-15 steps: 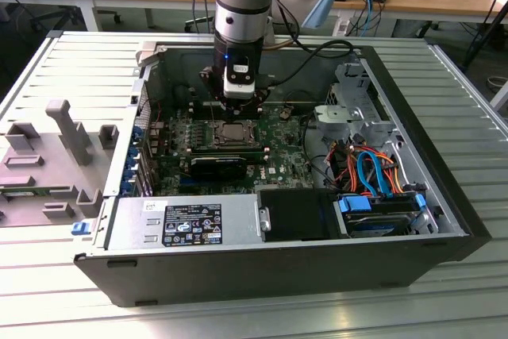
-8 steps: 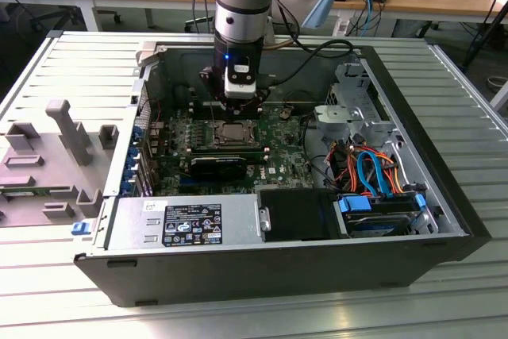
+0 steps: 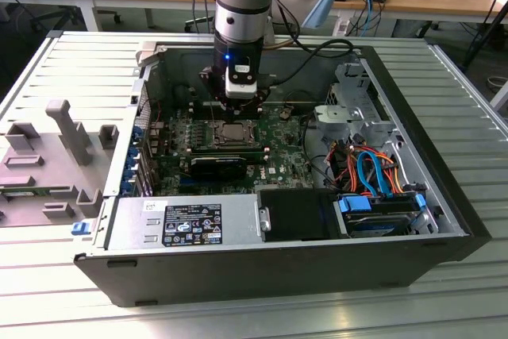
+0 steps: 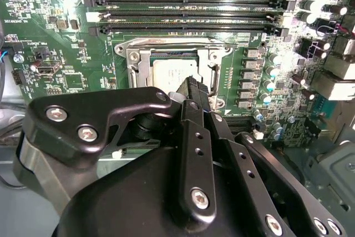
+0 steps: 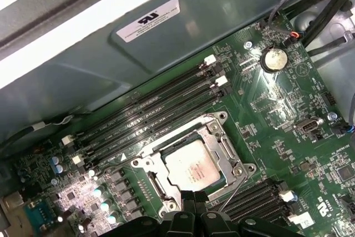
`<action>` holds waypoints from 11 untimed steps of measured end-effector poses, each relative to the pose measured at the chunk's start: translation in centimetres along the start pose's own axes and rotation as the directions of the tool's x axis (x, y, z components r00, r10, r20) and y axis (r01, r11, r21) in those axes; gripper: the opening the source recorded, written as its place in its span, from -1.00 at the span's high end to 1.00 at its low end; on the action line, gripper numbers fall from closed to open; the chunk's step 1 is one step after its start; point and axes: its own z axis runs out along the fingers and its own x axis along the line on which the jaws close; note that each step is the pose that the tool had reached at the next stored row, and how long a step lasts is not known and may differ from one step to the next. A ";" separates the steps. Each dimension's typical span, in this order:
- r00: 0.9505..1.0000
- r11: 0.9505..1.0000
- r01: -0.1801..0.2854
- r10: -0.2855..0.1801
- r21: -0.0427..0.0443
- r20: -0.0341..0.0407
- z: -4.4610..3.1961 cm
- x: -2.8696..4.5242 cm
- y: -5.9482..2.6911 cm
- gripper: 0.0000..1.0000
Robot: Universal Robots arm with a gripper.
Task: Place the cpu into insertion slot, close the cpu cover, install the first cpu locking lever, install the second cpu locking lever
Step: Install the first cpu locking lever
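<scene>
Already the cpu (image 5: 191,166) lies flat inside the insertion slot (image 5: 138,162), and the gripper (image 5: 193,201) hangs just over one edge of that slot.

The cpu cover (image 5: 224,147) seems folded down around the chip, whose silver top shows through the window. The gripper's fingers (image 5: 184,210) look pressed together, with nothing between them. I judge the chip light, stiff and thin, delicate underneath, so best held by two opposite edges. The cover is thin metal, best pushed at its free end. The computer case (image 3: 444,196) holds the green board (image 5: 277,109), and memory slots (image 5: 150,117) run beside the insertion slot.
</scene>
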 end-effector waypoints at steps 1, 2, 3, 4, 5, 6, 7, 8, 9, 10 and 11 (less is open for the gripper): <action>1.000 1.000 0.001 -0.001 0.000 0.000 0.00 0.00 0.00 0.79; 1.000 1.000 0.003 -0.003 0.000 0.000 0.00 0.00 0.00 0.79; 1.000 1.000 0.005 -0.005 0.000 0.000 0.00 0.00 0.00 0.79; 1.000 1.000 0.007 -0.007 0.000 0.000 0.00 0.00 0.00 0.79; 1.000 1.000 0.011 -0.011 0.000 0.001 0.00 0.00 0.00 0.79; 1.000 1.000 0.013 -0.013 0.001 0.001 0.00 0.00 0.00 0.79; 1.000 1.000 0.016 -0.016 0.001 0.001 0.00 0.00 0.00 0.79; 1.000 1.000 0.017 -0.017 0.001 0.001 0.00 0.00 0.00 0.79; 1.000 1.000 0.019 -0.019 0.001 0.001 0.00 0.00 0.00 0.79; 1.000 1.000 0.021 -0.021 0.001 0.001 0.00 0.00 0.00 0.79; 1.000 1.000 0.024 -0.024 0.001 0.001 0.00 0.00 0.00 0.79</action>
